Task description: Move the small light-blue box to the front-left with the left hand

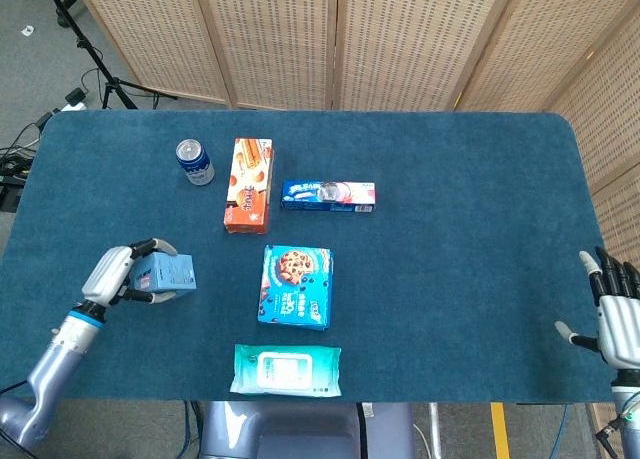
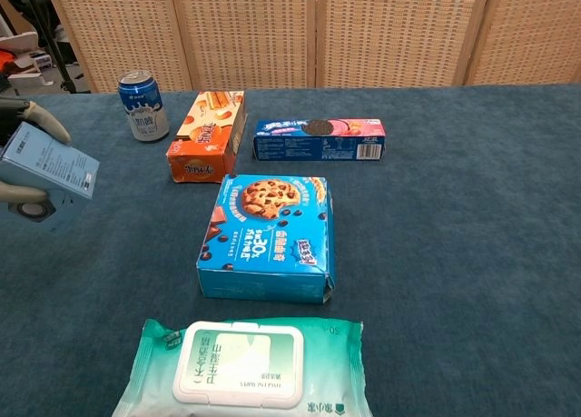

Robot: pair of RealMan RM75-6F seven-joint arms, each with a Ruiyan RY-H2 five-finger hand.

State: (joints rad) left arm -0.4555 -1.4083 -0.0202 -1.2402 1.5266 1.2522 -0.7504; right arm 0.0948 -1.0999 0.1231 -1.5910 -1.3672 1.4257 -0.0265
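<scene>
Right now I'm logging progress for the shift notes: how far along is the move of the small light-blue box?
Done: the left hand has grasped the small light-blue box. In hand: the chest view shows the box tilted and off the table. Left: carrying it to the front-left and setting it down. The right hand is open and idle at the table's edge.

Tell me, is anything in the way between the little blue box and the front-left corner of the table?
Nothing visible is. The left hand holds the box tilted above the cloth, and the table toward the front-left corner is bare. The wipes pack lies off to the right of that path.
</scene>
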